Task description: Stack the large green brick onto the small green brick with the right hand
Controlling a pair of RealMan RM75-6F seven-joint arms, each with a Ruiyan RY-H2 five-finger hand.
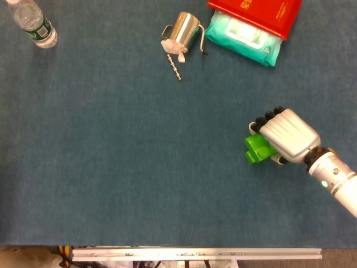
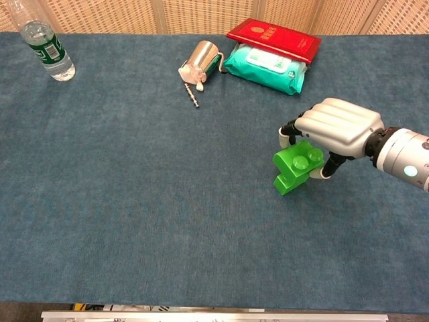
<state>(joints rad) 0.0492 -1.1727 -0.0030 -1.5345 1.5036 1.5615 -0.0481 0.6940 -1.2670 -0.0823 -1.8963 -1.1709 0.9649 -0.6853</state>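
My right hand [image 2: 338,127] reaches in from the right and grips the large green brick [image 2: 299,159] from above, fingers curled over its far side and thumb on its near side. This brick is tilted and rests on the small green brick [image 2: 286,183], which stands on the blue cloth just below and to the left. In the head view the right hand [image 1: 288,134] covers most of the green bricks [image 1: 256,148]; only their left part shows. My left hand is in neither view.
A clear water bottle [image 2: 47,45] stands at the far left. At the back lie a metal cup [image 2: 202,57] on its side with a small chain, a teal wipes pack [image 2: 263,68] and a red book [image 2: 274,38] on top of it.
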